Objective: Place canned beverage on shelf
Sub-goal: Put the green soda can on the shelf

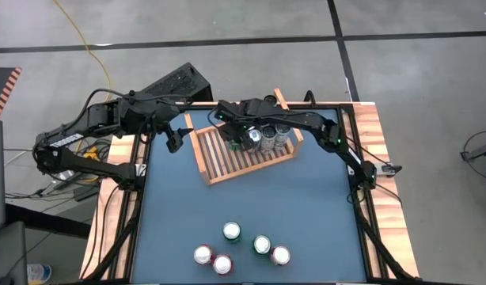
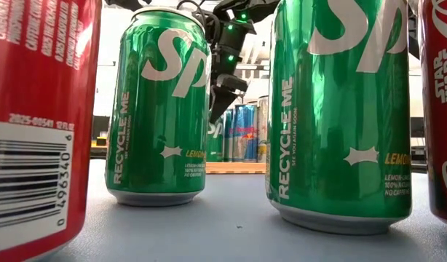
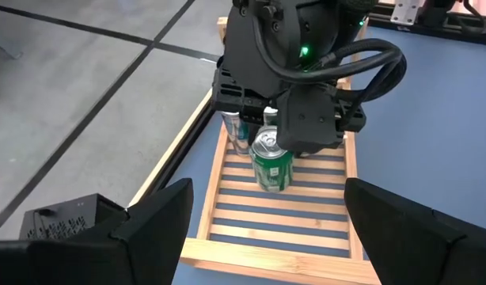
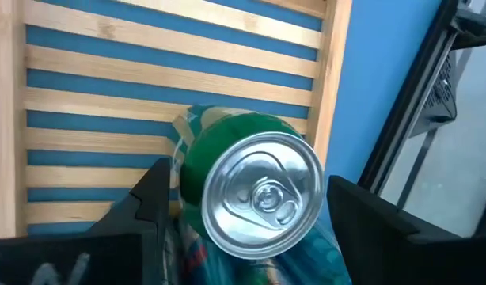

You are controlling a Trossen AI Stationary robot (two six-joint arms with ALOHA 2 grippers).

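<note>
The blue desk (image 1: 251,198) is seen filling the centre of the high view, and the wooden shelf (image 1: 227,162) is laid across its upper middle, tilted a little against the desk's edges. Its long axis is seen to run from lower left to upper right of that view, with the slats lying across it. Five loose cans (image 1: 232,231) are grouped at the bottom centre, well apart from the shelf.

The green can (image 3: 271,162) is stood upright on the slats, lid up, its long axis vertical, just beside the cans already set in the shelf's upper right part. The right tool (image 4: 243,198) is held over it with a finger on either side; from the right wrist view a gap is seen on at least one side, so the can is judged released or nearly so, and the jaws are taken as spread. The left tool (image 3: 263,218) is kept wide apart and empty at the upper left of the high view, near the shelf's left end.

The step in hand is judged to be the release: the fingers should be fully cleared before a straight lift, so that the can is not tipped against its neighbours.
</note>
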